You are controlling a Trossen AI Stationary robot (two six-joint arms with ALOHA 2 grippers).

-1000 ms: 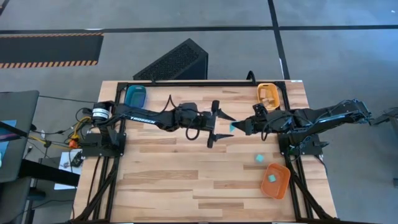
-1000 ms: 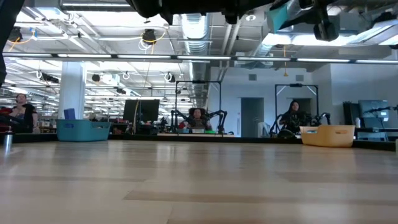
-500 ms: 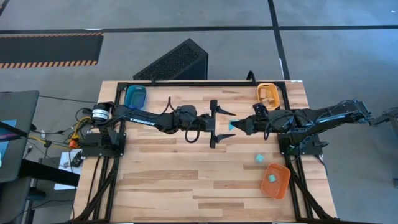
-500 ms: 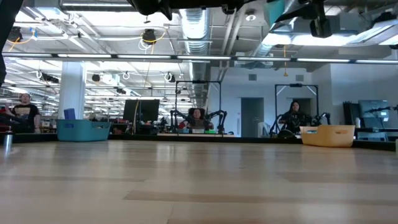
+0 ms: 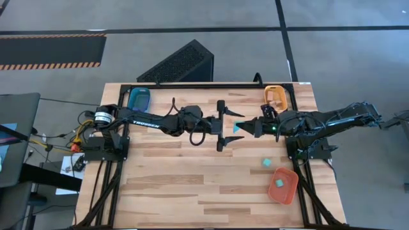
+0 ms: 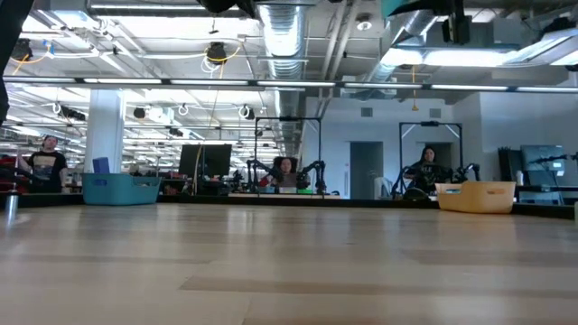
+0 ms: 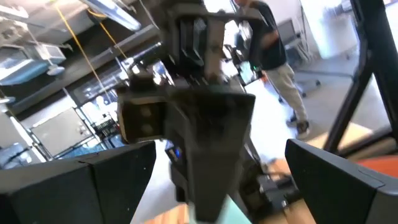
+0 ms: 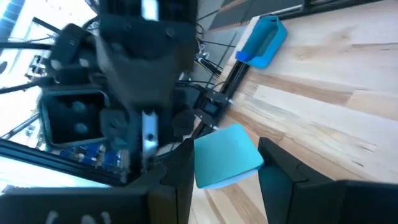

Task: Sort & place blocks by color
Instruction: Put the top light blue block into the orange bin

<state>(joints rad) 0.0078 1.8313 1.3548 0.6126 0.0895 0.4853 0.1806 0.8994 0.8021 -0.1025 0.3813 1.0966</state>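
My right gripper [image 5: 243, 128] is shut on a light cyan block [image 5: 238, 128] above the middle of the table; in the right wrist view that block [image 8: 227, 155] sits between my dark fingers. My left gripper [image 5: 222, 126] faces it from the left, wide open. Its two fingers stand on either side of the right gripper's tip without touching. In the left wrist view the right gripper [image 7: 205, 143] fills the gap, with the block [image 7: 231, 213] at its end. A second cyan block [image 5: 266, 163] lies flat on the table. A third [image 5: 278, 183] lies in the orange tray [image 5: 291, 191]. My right gripper pinches the cyan block [image 8: 214, 177] between its two fingers, one on each opposite face. The fingers come level from the table's right side. The block is lifted clear of the table and juts out past the fingertips toward my left gripper.
A blue tray [image 5: 138, 98] sits at the far left corner and shows in the right wrist view [image 8: 264, 40]. A yellow-orange tray [image 5: 276, 96] sits at the far right. The near half of the wooden table [image 5: 179, 185] is bare boards but for the orange tray and a loose cyan block. People and benches show in the room beyond.
Both grippers have risen, nearly leaving the top of the low view. My left gripper has hardly moved sideways, and has turned so its open fingers straddle it squarely. The right gripper stays shut on the block.
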